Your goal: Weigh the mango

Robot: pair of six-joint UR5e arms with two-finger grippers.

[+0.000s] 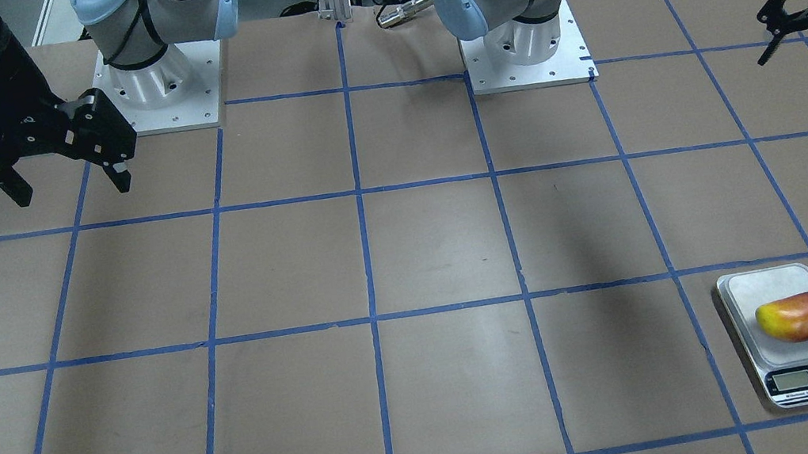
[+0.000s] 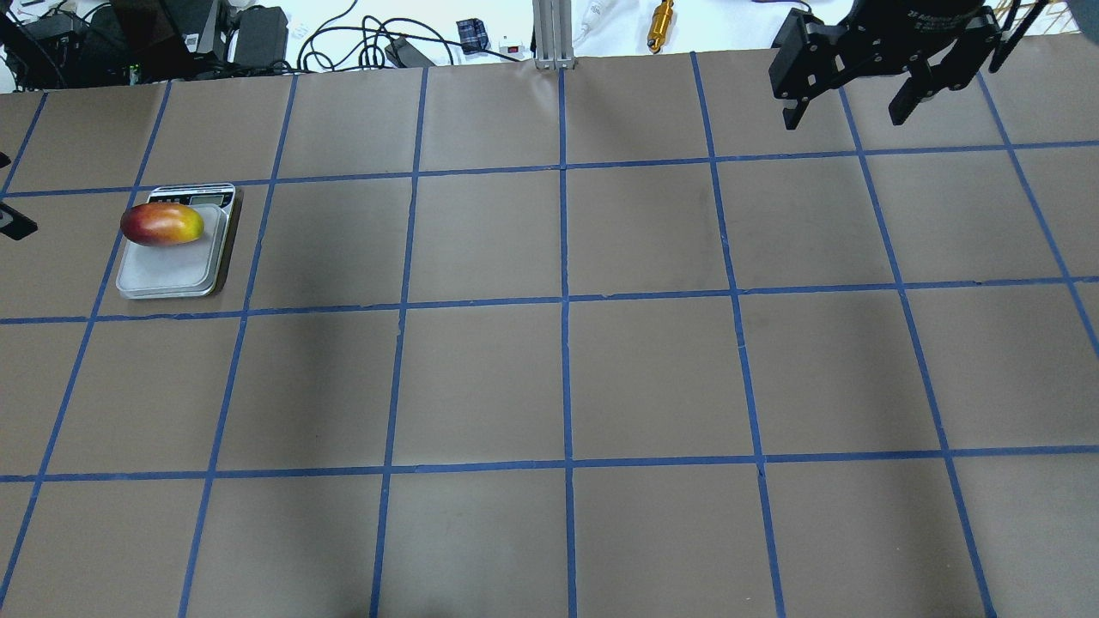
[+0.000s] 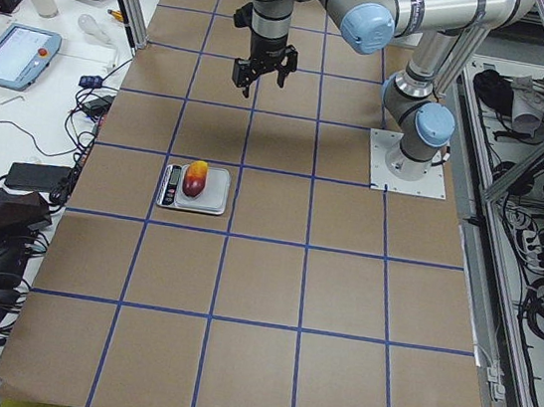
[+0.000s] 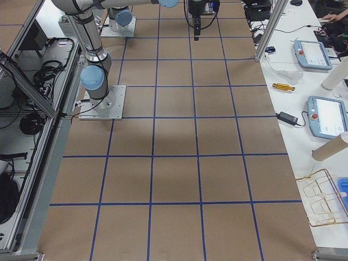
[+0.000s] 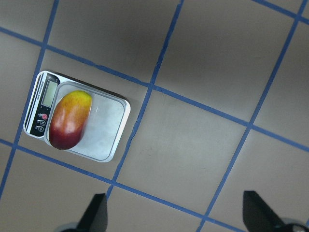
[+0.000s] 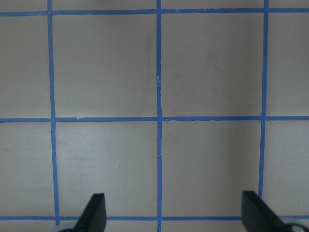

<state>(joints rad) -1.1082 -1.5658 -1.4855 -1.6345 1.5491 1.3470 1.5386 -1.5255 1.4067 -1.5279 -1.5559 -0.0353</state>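
The mango (image 1: 803,316), lying on the kitchen scale (image 1: 762,290), seems smooth, slippery and bruisable, best held gently across its middle; the left end effector (image 5: 176,215) and right end effector (image 2: 843,118) are wide open, empty.

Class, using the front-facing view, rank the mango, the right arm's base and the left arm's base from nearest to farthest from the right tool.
1. Right arm's base, just beside the right tool, upper left.
2. Left arm's base, top, right of centre.
3. Mango, on the scale, lower right corner.
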